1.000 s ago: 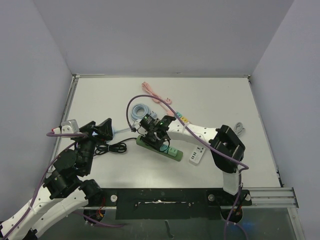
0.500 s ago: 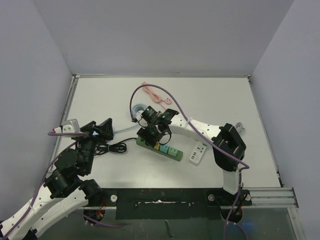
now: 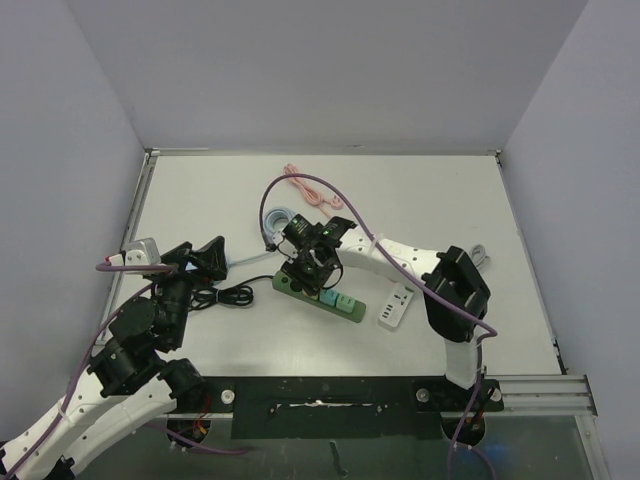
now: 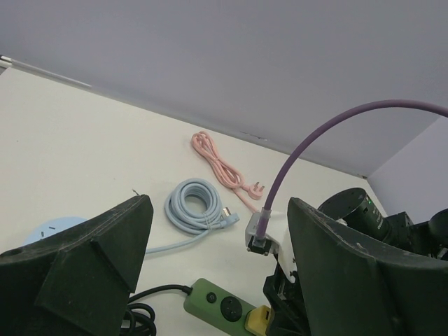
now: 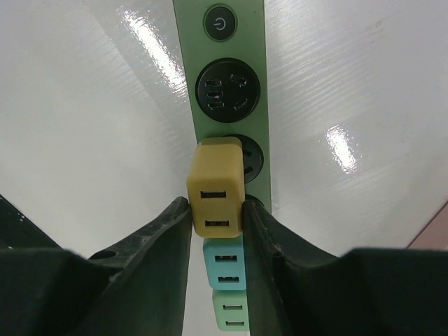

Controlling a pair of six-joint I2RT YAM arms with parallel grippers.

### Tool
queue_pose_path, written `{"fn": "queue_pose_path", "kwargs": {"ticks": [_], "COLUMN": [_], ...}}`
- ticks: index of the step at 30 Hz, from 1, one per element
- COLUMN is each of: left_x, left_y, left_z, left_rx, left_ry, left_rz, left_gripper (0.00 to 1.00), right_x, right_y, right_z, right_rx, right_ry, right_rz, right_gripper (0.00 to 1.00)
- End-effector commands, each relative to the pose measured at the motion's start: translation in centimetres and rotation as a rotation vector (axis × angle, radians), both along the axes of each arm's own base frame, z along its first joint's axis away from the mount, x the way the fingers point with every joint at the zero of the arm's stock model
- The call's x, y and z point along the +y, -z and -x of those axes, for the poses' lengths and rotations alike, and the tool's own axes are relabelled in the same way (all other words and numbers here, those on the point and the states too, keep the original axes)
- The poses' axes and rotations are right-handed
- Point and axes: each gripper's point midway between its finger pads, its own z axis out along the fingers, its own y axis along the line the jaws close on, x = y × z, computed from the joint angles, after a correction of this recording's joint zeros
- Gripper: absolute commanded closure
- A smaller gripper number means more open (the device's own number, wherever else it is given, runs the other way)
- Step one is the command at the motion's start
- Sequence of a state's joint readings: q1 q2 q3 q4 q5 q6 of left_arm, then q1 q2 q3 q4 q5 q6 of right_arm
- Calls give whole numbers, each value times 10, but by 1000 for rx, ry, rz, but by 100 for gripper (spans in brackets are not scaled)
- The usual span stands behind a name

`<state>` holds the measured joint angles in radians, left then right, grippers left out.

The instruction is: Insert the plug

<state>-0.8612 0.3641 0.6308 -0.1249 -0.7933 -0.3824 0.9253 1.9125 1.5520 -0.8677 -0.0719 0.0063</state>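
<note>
A green power strip point(image 3: 320, 292) lies at the table's middle; it also shows in the right wrist view point(image 5: 227, 42) and the left wrist view point(image 4: 220, 309). My right gripper point(image 5: 215, 217) is shut on a yellow plug point(image 5: 216, 189) with two USB slots, held over the strip's second socket. A blue plug point(image 5: 224, 262) and a light green plug point(image 5: 229, 311) sit in the strip to the right of it. The socket nearest the power button point(image 5: 227, 91) is free. My left gripper point(image 3: 205, 257) is open and empty, left of the strip; its fingers point(image 4: 84, 245) frame the view.
A black cord point(image 3: 225, 296) runs from the strip's left end. A coiled light blue cable point(image 4: 192, 206) and a pink cable point(image 4: 220, 164) lie behind the strip. A white power strip point(image 3: 395, 306) lies to its right. A light blue disc point(image 4: 52, 227) sits at left.
My right gripper has risen slightly with the yellow plug. The left arm has not moved.
</note>
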Motion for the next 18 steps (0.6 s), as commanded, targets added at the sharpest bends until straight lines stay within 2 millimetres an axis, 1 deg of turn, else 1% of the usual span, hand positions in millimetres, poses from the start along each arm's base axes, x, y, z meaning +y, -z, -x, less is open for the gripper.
{"fn": "queue_pose_path", "kwargs": {"ticks": [1, 4, 5, 10, 12, 18], "left_x": [2, 3, 3, 5, 6, 6], "left_y": [-9, -10, -10, -12, -13, -12], "left_z": [0, 0, 0, 1, 1, 1], "left_rx": [-17, -20, -20, -24, -24, -23], "left_ry": [-11, -13, -13, -18, -22, -23], "left_rz": [24, 27, 28, 25, 25, 26], "left_gripper": [23, 23, 23, 23, 23, 23], "right_x": [0, -8, -11, -24, -30, -39], "right_y": [3, 22, 29, 66, 78, 98], "right_z": [-4, -3, -2, 11, 16, 22], "right_rx": [-4, 13, 21, 58, 58, 57], "right_ry": [-26, -26, -27, -36, -40, -21], "right_rz": [33, 100, 124, 245, 295, 374], "right_gripper": [77, 96, 100, 100, 100, 100]}}
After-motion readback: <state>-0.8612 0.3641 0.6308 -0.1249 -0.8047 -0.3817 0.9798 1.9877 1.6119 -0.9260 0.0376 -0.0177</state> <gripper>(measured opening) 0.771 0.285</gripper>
